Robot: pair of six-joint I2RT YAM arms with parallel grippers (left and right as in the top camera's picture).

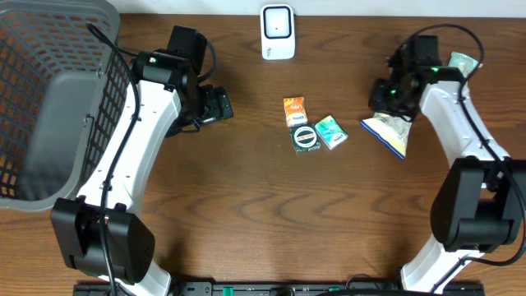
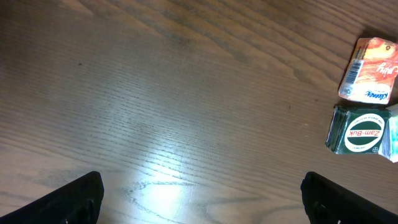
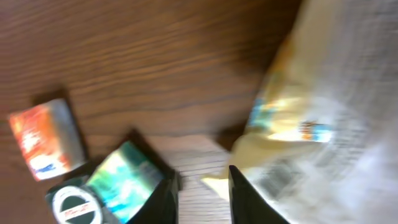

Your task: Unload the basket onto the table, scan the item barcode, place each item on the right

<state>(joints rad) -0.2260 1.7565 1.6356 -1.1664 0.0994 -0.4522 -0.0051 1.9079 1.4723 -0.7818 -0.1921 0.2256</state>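
Counts, left to right: one basket [image 1: 49,107], one scanner [image 1: 278,31], three small packs, one snack bag [image 1: 386,131], one greenish pack [image 1: 462,59]. You also have two end effectors.

Basket: grey plastic with lattice walls and a solid floor, well out to the left of the left end effector [image 1: 220,105].

Left end effector: jaws spread wide with nothing between them, over bare table [image 1: 246,214]. The top is brown wood grain, with a glare patch under the end effector in the wrist view.

Scanner: white rounded housing at the far table edge, beyond and to the right of the left end effector.

The small packs are clustered between your two end effectors:
- Orange pack [image 1: 294,109]: flat and glossy, with a barcode strip showing along one edge.
- Zam-Buk pack [image 1: 306,138]: dark green with a round white-ringed logo, just beside the orange pack.
- Teal pack [image 1: 330,131]: glossy, hard against the Zam-Buk pack.

Snack bag: the item at hand. It's crinkly film, white and yellow with a blue edge, lying flat on the table right at the right end effector [image 1: 383,108], spreading to its right. The fine print on it is blurred, and you can't pick out a barcode.

Right end effector: jaws slightly parted, with bare wood between the tips. The bag's corner is just beside one finger, and I can't tell whether they touch.

Greenish pack: beyond and to the right of the right end effector, mostly hidden behind the right arm [image 1: 460,123].
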